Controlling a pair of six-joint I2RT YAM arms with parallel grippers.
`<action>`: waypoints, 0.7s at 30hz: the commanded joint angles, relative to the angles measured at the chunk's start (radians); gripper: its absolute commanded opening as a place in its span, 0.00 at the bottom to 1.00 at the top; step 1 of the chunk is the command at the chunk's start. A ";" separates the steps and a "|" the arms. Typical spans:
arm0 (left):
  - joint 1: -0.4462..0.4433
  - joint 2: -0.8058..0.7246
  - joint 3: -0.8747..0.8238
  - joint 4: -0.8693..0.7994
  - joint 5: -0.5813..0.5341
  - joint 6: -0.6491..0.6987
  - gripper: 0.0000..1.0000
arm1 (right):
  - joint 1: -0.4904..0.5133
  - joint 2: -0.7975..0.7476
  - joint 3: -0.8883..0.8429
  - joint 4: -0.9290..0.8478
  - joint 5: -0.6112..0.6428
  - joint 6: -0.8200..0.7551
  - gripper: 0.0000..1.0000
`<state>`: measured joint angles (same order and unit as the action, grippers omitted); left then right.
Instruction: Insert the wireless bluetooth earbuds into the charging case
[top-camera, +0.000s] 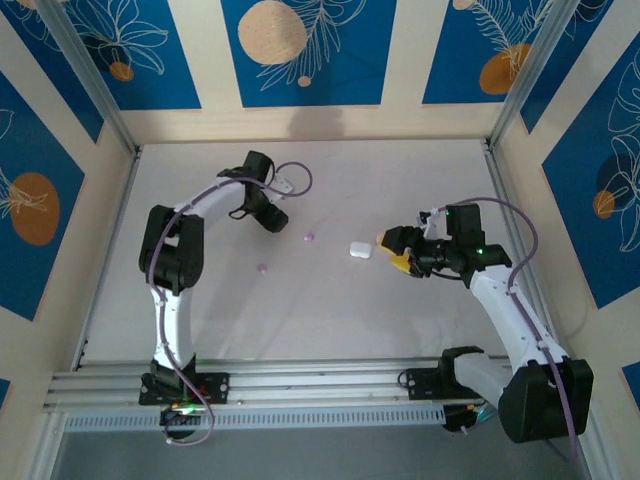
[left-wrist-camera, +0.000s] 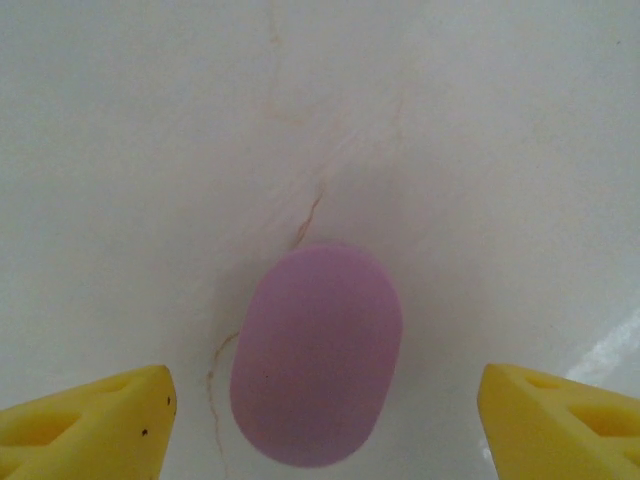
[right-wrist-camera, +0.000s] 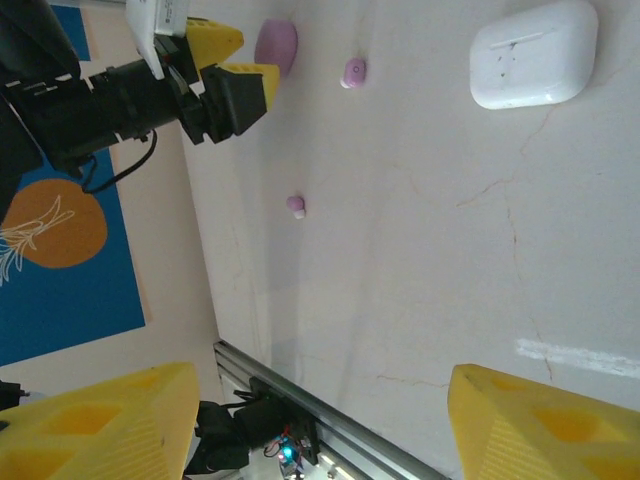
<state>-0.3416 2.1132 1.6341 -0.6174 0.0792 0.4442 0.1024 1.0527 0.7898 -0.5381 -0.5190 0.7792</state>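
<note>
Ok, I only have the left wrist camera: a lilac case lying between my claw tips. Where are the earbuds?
Observer: One lilac earbud lies loose on the table, a little to the right of the left claw.
Operator: Just that one?
Observer: No, a second earbud lies loose too, nearer the arm bases.
Operator: Anything else out there?
Observer: A white case lies further right, just in front of the right claw, whose jaws stand open and empty.
</note>
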 joint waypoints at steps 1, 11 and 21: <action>0.019 0.047 0.065 -0.082 0.089 0.046 0.77 | 0.014 0.015 0.035 -0.005 0.017 0.013 0.68; 0.034 0.119 0.121 -0.126 0.096 0.059 0.71 | 0.039 0.071 0.067 -0.010 0.041 0.023 0.67; 0.036 0.115 0.106 -0.135 0.108 0.096 0.50 | 0.052 0.082 0.087 -0.041 0.061 0.026 0.67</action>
<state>-0.3168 2.2230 1.7271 -0.7105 0.1528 0.5072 0.1455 1.1362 0.8402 -0.5457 -0.4675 0.7940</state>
